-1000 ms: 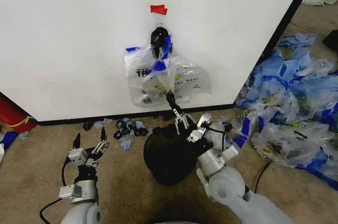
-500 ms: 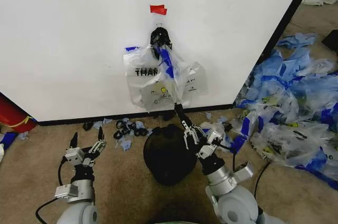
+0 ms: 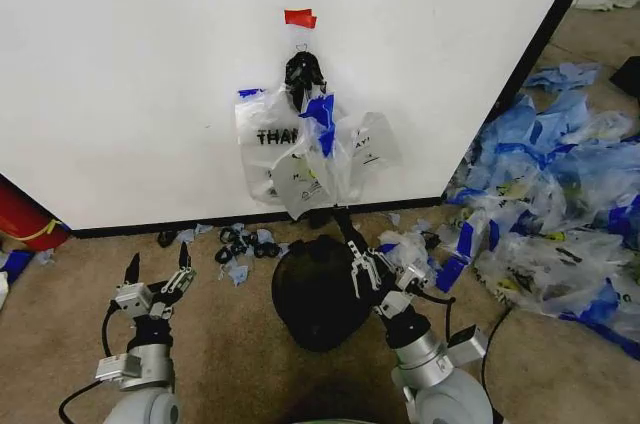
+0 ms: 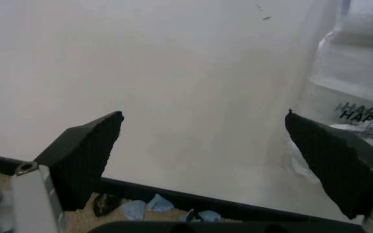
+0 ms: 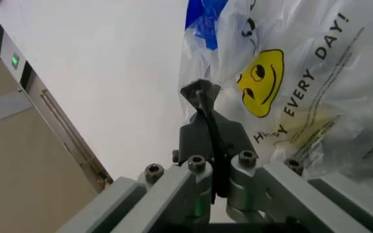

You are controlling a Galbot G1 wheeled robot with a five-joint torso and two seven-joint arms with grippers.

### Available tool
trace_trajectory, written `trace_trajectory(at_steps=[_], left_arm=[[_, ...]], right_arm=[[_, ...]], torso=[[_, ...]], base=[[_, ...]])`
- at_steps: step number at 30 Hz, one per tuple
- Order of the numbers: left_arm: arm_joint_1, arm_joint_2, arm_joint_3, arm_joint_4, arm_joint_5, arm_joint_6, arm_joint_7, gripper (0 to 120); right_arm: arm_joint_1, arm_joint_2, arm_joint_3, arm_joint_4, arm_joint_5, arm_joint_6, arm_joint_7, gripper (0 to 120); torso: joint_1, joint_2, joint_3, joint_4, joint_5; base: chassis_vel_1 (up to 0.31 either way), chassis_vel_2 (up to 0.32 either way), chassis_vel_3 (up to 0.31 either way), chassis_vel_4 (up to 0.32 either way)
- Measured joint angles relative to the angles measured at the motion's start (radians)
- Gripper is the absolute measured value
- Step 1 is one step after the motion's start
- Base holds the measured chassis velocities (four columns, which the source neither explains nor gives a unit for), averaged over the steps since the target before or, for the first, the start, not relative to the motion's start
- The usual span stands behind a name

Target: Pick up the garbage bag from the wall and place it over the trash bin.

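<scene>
Carpeted floor (image 3: 230, 334) runs up to the wall (image 3: 140, 74), a white panel with a black base strip, and this is your work area. Note that the garbage bag (image 3: 300, 159) hangs on the wall from a dark hook or clip just below a piece of red tape (image 3: 299, 17); its blue handles bunch at that point, so the clear body droops free above the floor. Directly below and in front of it sits the trash bin (image 3: 318, 289), placed so the bag need only travel a short way down.

Observe the right claw (image 3: 352, 244): it points up at the bag's lower edge from just above the bin's far rim. In the right wrist view its fingers (image 5: 203, 109) lie pressed together, seemingly holding something thin, with the smiley print close beyond.

Observe the left claw (image 3: 157, 266): it hovers well above the carpet, well apart from the bag, fingers spread wide and facing the wall.

A heap of loose bags (image 3: 560, 204) lies to the right; disregard it.
</scene>
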Motion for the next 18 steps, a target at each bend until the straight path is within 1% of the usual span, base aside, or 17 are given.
trace_trajectory(at_steps=[6,12,18], left_arm=[[0.001,0.008,-0.001,-0.002,-0.008,0.0,0.0,99],[0.005,0.021,-0.003,-0.005,-0.022,-0.003,0.0,99],[0.008,0.03,-0.003,-0.005,-0.029,-0.008,0.0,99]], right_arm=[[-0.055,0.003,0.014,0.028,-0.016,0.01,-0.005,0],[-0.137,-0.005,0.029,0.036,-0.064,0.046,-0.012,0],[-0.194,0.01,0.053,0.05,-0.103,0.07,-0.018,0]], torso=[[0.0,0.0,0.0,0.0,-0.0001],[0.0,0.0,0.0,-0.0001,-0.0001],[0.0,0.0,0.0,0.0,0.0]], base=[[0.0,0.0,0.0,0.0],[0.0,0.0,0.0,0.0],[0.0,0.0,0.0,0.0]])
